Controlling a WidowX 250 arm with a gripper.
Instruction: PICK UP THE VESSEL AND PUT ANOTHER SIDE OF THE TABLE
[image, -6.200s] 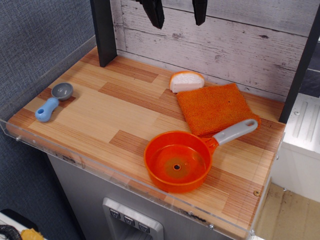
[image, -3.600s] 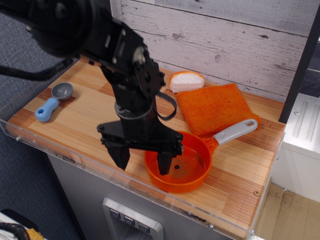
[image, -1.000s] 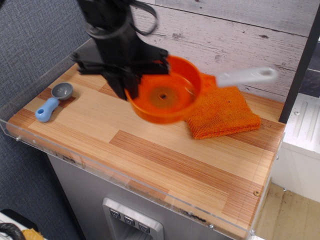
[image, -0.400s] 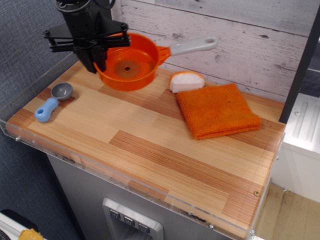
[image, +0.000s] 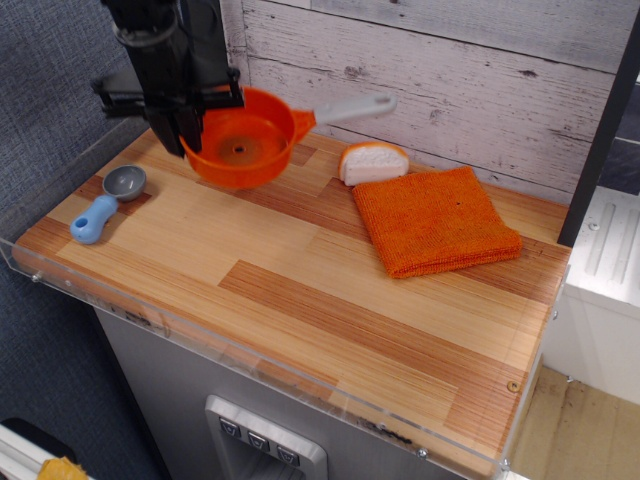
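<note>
The vessel (image: 245, 150) is a round orange saucepan with a grey handle (image: 350, 106) pointing right. It hangs tilted, just above the far left part of the wood-plank table (image: 300, 290). My black gripper (image: 190, 128) is shut on the pan's left rim, one finger inside and one outside. The arm rises out of the top of the view.
A small grey scoop with a blue handle (image: 105, 205) lies at the left edge. A bread-like piece (image: 372, 162) and a folded orange cloth (image: 435, 220) lie at the back right. A white plank wall stands behind. A clear acrylic rim edges the table.
The gripper took the pan by its rim at the front right, lifted it and carried it to the far left. In the last moment it moved a little lower and left.
</note>
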